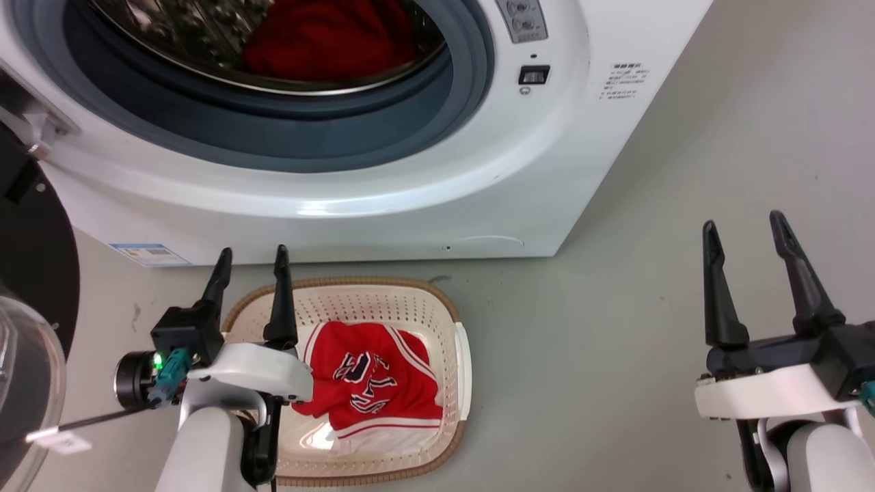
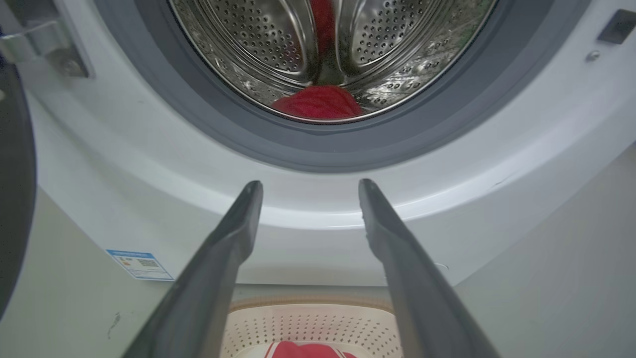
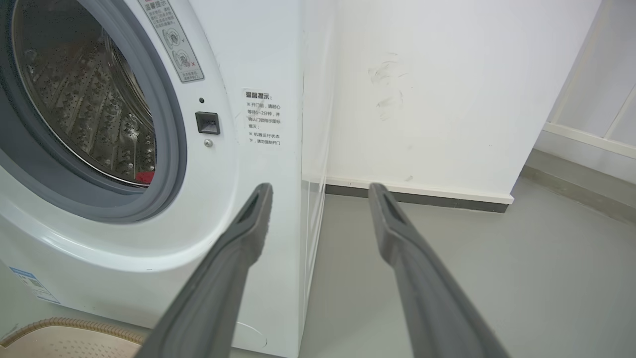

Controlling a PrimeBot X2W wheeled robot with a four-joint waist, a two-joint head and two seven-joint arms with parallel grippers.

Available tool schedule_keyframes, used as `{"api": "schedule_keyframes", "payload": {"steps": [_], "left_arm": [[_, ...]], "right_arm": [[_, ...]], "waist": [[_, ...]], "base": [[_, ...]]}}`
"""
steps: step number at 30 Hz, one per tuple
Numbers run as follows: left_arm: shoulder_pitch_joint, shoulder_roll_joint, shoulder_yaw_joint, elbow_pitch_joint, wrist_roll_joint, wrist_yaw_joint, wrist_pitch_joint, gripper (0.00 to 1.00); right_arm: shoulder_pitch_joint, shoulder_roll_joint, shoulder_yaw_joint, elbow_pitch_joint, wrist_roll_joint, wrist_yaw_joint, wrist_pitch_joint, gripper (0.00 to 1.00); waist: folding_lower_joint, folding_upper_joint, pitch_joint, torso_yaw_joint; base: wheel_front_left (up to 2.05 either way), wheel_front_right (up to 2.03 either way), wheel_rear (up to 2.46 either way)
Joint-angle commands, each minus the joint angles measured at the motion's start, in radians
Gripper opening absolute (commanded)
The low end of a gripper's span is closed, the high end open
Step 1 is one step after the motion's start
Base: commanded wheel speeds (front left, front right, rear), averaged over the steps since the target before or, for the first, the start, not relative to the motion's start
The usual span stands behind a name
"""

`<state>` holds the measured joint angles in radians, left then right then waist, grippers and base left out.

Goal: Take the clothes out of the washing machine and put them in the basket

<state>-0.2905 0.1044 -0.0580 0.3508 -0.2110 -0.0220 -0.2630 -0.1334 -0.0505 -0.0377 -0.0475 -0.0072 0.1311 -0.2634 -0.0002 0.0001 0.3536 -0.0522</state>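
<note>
Basket (image 1: 448, 311) sits below the washing machine (image 1: 410, 198) for short drops, jersey (image 1: 376, 376) inside; seemingly one red garment (image 1: 328, 41) in the drum; left gripper (image 1: 252, 254) and right gripper (image 1: 743, 222) spread, empty.

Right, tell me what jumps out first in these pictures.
A red basketball jersey with black-and-white lettering lies in the cream perforated plastic basket on the floor before the large white front-loading washing machine. Another red fabric garment sits in its steel drum. The left gripper and right gripper hang in front, jaws apart.
</note>
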Motion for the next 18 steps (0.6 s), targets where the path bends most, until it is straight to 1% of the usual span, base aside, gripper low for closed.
{"api": "schedule_keyframes", "payload": {"steps": [1,8,11,13,18], "left_arm": [[0.026,-0.012,0.019,-0.035,0.018,0.002,-0.003,1.00],[0.074,-0.046,0.084,-0.180,0.075,-0.023,-0.003,1.00],[0.049,-0.050,0.093,-0.166,0.083,-0.028,-0.003,1.00],[0.030,-0.051,0.089,-0.124,0.091,-0.033,-0.002,1.00],[-0.101,-0.043,0.080,-0.026,0.114,-0.047,-0.002,1.00]], "right_arm": [[0.019,0.001,0.002,0.003,-0.004,-0.001,-0.002,1.00],[0.045,0.001,0.008,0.008,0.004,-0.001,-0.002,1.00],[0.044,0.001,0.011,0.009,0.007,-0.001,-0.002,1.00],[0.039,0.001,0.016,0.008,0.009,-0.001,-0.002,1.00],[0.004,0.001,0.021,-0.004,0.015,-0.001,-0.002,1.00]], "waist": [[0.0002,-0.0001,-0.032,0.007],[0.0002,-0.0001,-0.076,0.001],[0.0002,-0.0001,-0.081,-0.005],[0.0002,-0.0001,-0.080,-0.012],[0.0002,-0.0001,-0.039,-0.031]], "base": [[0.00,0.00,0.00],[0.00,0.00,0.00],[0.00,0.00,0.00],[0.00,0.00,0.00],[0.00,0.00,0.00]]}}
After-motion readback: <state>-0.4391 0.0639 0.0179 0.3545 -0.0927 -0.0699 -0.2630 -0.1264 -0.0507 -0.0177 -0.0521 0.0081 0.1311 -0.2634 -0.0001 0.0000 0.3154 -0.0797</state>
